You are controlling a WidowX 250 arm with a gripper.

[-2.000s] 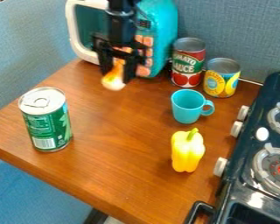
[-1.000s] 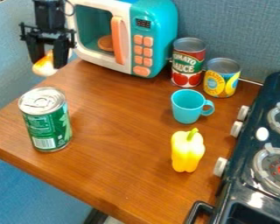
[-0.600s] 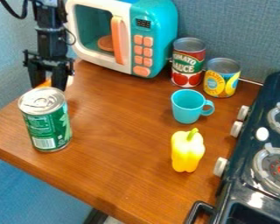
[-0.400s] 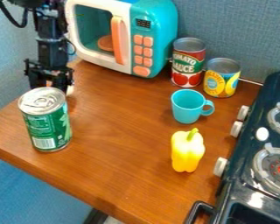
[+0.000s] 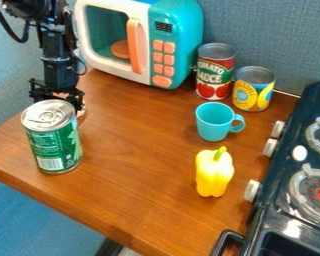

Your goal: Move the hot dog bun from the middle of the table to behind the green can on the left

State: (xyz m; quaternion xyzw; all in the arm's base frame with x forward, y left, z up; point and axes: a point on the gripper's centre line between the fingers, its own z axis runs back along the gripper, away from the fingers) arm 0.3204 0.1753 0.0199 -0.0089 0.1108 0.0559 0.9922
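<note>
Bare worktop (image 5: 132, 165) runs from the microwave's (image 5: 179, 60) foot down to the near edge, open to a low pass. The green can (image 5: 52, 137) blocks the left edge; the blue cup (image 5: 214, 121) and yellow bell pepper (image 5: 213, 172) obstruct the side by the stove (image 5: 273, 210).

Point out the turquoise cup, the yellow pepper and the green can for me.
Turquoise cup (image 5: 213, 123): camera view, on the front of its body.
Yellow pepper (image 5: 214, 175): camera view, on the middle of its body.
Green can (image 5: 53, 145): camera view, on its labelled side, below the lid.
</note>
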